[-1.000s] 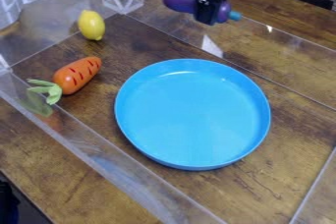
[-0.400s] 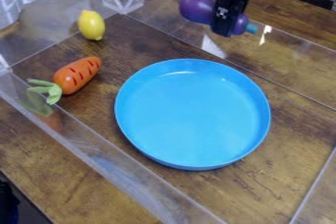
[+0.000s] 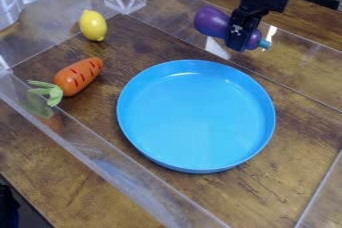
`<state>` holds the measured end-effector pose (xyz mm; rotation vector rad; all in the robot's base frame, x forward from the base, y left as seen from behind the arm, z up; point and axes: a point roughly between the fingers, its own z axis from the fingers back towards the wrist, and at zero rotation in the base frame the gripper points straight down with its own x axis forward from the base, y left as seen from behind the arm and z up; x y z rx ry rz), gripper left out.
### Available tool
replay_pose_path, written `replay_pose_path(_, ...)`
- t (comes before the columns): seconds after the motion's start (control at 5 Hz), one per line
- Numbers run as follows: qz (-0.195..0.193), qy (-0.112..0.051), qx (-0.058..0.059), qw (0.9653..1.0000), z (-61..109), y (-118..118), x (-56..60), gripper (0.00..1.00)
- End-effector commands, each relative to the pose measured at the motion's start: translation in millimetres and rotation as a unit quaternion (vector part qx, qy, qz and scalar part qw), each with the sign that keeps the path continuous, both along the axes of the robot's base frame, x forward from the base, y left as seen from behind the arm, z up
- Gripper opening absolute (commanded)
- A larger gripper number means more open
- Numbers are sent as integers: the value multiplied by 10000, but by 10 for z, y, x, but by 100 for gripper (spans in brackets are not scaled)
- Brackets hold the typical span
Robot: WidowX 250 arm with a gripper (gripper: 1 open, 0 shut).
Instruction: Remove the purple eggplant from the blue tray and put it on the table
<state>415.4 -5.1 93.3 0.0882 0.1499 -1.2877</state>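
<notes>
The blue tray (image 3: 195, 115) sits bare in the middle of the table (image 3: 80, 182), so the step in hand is, by my reading, setting the load down in that tray. To do it well, the arm should come over the tray and sink straight down until the purple eggplant (image 3: 210, 20) rests inside, clear of the tray's rim and of the acrylic wall behind, and only then let go; dropping it from a height would likely let the plump toy roll.

The eggplant is at the upper right, beyond the tray's far rim, carried above the table. The gripper (image 3: 242, 40) is clenched on it, pointing down. Most of the purple body sticks out to the left of the fingers; 1 small blue-purple bit shows at their right.
</notes>
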Motion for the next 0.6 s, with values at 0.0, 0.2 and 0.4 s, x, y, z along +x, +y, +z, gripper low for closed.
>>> replay_pose_path(0.0,-130,-386,-61,9992,349,-199,-60,0)
replay_pose_path(0.2,-494,-358,-86,9981,223,-453,-210,0)
replay_pose_path(0.4,-575,-404,-100,9975,147,-541,-266,0)
